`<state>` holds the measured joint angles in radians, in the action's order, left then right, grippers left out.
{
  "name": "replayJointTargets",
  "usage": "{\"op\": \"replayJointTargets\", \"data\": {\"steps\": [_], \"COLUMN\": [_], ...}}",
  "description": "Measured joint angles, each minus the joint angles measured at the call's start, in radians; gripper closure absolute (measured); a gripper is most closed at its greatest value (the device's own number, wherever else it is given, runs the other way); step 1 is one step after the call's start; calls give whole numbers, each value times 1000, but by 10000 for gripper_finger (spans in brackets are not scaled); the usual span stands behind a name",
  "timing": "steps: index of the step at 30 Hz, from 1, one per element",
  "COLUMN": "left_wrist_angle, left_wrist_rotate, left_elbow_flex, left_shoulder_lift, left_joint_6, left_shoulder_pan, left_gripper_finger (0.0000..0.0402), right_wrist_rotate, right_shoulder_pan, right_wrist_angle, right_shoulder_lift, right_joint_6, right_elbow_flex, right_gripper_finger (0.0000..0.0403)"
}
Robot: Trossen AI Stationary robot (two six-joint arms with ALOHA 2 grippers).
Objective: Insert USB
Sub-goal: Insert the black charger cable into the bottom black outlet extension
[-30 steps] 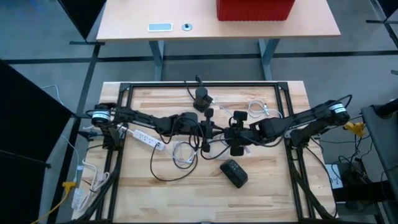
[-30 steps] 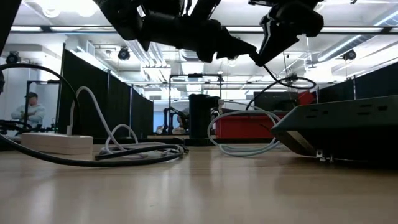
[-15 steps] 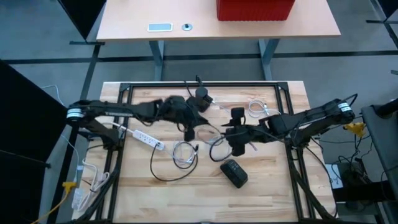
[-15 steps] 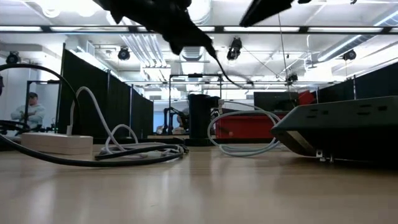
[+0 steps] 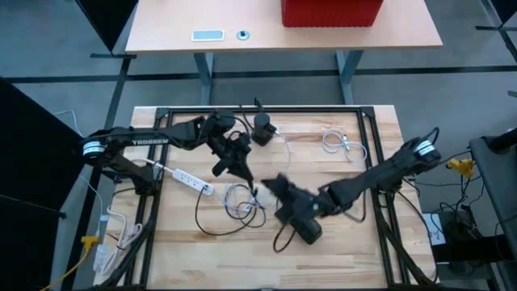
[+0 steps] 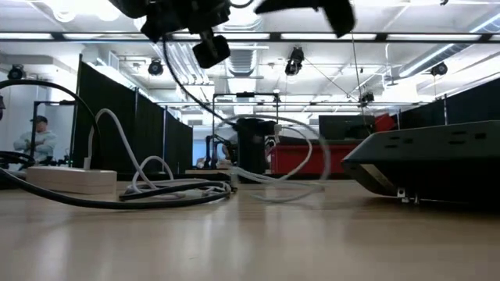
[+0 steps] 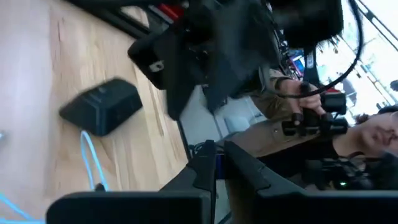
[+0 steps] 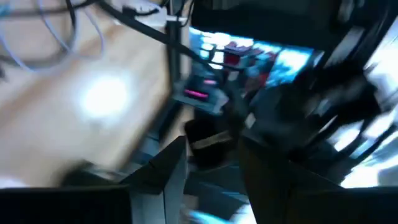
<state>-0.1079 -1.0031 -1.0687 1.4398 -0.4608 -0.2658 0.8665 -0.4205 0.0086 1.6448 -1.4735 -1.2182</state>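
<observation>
left end effector (image 5: 229, 162): closed, above coiled cables | right end effector (image 5: 279, 188): part-open, empty, beside black hub (image 5: 304, 225)

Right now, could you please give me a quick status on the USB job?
Left pincer shut, raised over the cables. Right pincer moving above black hub, blurred. White power strip idle.

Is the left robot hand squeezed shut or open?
Shut. In the left wrist view, the left gripper's two dark fingers nearly meet, with just a thin blue strip between them.
</observation>
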Motion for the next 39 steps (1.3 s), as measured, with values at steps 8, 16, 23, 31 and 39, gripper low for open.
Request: {"op": "replayJointTargets", "data": {"steps": [8, 16, 23, 31, 39], "left_wrist_angle": [-33, -36, -36, -45, -49], "left_wrist_rotate": [-11, -2, -9, -6, 4], "left_elbow_flex": [0, 0, 0, 0, 0], "left_shoulder_lift": [1, 1, 0, 0, 0], "left_joint_6": [-36, -35, -21, 45, 107], "left_shoulder_pan": [18, 23, 24, 26, 23], "left_gripper_finger": [394, 394, 394, 394, 386], "right_wrist_rotate": [105, 29, -32, -83, -89], "right_shoulder_pan": [-32, -32, -8, 22, 29], "right_wrist_angle": [266, 271, 255, 256, 260], "right_shoulder_lift": [142, 157, 157, 157, 157], "right_joint_6": [-413, -448, -449, -413, -151], "right_elbow_flex": [-8, -61, -77, -77, -77], "right_gripper_finger": [271, 271, 283, 303, 384]}}
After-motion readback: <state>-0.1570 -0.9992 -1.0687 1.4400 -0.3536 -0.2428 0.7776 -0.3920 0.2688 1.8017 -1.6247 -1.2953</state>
